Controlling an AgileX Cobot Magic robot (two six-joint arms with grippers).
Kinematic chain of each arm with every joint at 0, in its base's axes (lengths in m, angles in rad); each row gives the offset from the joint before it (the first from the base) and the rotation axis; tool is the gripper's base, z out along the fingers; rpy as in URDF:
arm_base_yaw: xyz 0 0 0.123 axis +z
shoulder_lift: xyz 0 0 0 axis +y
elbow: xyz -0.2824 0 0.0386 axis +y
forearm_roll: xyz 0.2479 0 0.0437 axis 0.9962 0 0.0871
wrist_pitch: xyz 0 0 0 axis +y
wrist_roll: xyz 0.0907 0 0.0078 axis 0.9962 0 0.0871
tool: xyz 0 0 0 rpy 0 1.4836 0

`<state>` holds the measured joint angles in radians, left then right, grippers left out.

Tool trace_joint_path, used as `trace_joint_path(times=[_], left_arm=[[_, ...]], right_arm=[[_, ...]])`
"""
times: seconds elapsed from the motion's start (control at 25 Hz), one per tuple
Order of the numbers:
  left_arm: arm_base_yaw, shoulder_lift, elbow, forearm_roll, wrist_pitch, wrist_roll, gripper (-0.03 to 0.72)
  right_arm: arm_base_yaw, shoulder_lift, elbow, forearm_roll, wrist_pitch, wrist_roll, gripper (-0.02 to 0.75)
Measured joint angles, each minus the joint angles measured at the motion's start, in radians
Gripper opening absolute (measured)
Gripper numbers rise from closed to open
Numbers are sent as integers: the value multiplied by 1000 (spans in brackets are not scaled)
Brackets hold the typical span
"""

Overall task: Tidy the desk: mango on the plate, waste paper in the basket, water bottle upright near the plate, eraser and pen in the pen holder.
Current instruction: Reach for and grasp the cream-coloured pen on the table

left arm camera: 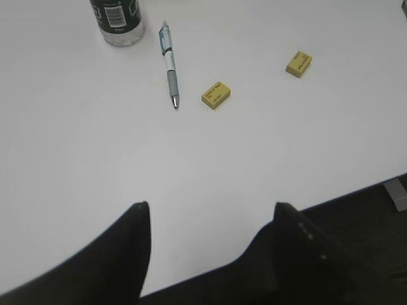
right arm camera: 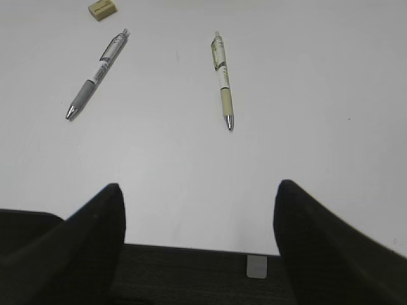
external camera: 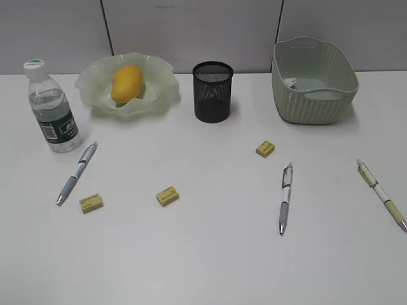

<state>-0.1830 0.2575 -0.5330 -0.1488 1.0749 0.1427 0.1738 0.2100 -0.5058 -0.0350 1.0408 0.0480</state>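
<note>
A yellow mango (external camera: 126, 83) lies on the pale green plate (external camera: 93, 81). The water bottle (external camera: 53, 108) stands upright left of the plate. The black mesh pen holder (external camera: 213, 91) stands at the middle back, the green basket (external camera: 306, 108) at the back right. Three pens (external camera: 77, 173) (external camera: 286, 197) (external camera: 381, 194) and three yellow erasers (external camera: 91, 203) (external camera: 167, 196) (external camera: 265, 148) lie on the table. No waste paper shows clearly. My left gripper (left arm camera: 211, 210) is open and empty above the table's front edge, short of a pen (left arm camera: 169, 63) and an eraser (left arm camera: 216, 94). My right gripper (right arm camera: 198, 187) is open and empty, short of two pens (right arm camera: 96, 74) (right arm camera: 222, 79).
The white table's (external camera: 210, 254) front edge runs under both grippers, with dark floor beyond. The bottle's base (left arm camera: 116, 19) and a second eraser (left arm camera: 298, 63) show in the left wrist view, and an eraser (right arm camera: 102, 8) in the right wrist view. Neither arm shows in the exterior view.
</note>
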Motion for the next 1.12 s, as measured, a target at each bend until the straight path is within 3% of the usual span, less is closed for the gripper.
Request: trace_joint_path(times=[0.56, 0.8, 1.12], left_arm=[[0, -5, 2, -60, 2, 86, 449], [0, -5, 2, -60, 2, 86, 448], [0, -8, 2, -60, 2, 86, 445]], right_arm=[[0, 38, 0, -7, -2, 1, 571], [0, 216, -31, -9, -87, 23, 571], [0, 637, -123, -8, -183, 30, 571]])
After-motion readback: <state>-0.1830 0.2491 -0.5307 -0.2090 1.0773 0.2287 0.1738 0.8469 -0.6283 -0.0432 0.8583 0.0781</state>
